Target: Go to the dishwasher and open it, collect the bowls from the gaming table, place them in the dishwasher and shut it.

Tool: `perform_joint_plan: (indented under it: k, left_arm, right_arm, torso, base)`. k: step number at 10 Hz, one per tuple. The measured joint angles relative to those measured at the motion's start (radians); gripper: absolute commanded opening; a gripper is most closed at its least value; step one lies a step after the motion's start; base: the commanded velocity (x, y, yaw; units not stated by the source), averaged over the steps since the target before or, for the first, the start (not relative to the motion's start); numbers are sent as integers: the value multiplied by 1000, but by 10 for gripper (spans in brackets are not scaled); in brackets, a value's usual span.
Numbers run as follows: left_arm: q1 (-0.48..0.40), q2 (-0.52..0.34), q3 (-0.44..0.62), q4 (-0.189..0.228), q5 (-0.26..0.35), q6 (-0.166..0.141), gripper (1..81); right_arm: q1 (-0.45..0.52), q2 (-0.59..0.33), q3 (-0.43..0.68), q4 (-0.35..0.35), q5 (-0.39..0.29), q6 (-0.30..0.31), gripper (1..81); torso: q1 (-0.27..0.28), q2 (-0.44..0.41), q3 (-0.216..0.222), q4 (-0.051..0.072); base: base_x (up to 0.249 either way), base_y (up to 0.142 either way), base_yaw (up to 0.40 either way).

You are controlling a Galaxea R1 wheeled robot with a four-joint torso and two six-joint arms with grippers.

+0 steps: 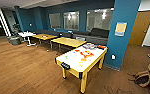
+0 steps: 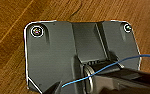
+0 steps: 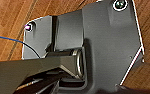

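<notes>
Though neither tool's state can be told from the wrist views over the plank floor (image 2: pixel 11 15), the gaming table (image 1: pixel 69 65) stands close ahead, its smooth white tabletop edged in yellow. Small bright bowls (image 1: pixel 84 59) lie there, probably light, stiff plastic, best pinched at the rim.

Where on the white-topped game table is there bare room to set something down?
On the gaming table, the near end by the dark corner fitting looks bare. The middle holds colourful bowls, and the far end by the teal pillar is crowded with board-game boxes.
</notes>
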Motion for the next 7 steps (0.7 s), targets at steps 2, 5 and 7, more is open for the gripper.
perform_joint_plan:
  k: [2, 5, 7]
  left_arm:
    - [15, 0, 0, 0, 5, 0, 811]
    - [14, 0, 0, 0, 4, 0, 811]
    - [14, 0, 0, 0, 3, 0, 811]
  right_arm:
    - [11, 0, 0, 0, 2, 0, 811]
    - [8, 0, 0, 0, 1, 0, 811]
    - [8, 0, 0, 0, 1, 0, 811]
  torso:
    - [0, 0, 0, 0]
    - [0, 0, 0, 0]
    - [0, 0, 0, 0]
  base:
    - [0, 0, 0]
    - [0, 0, 0]
    - [36, 0, 0]
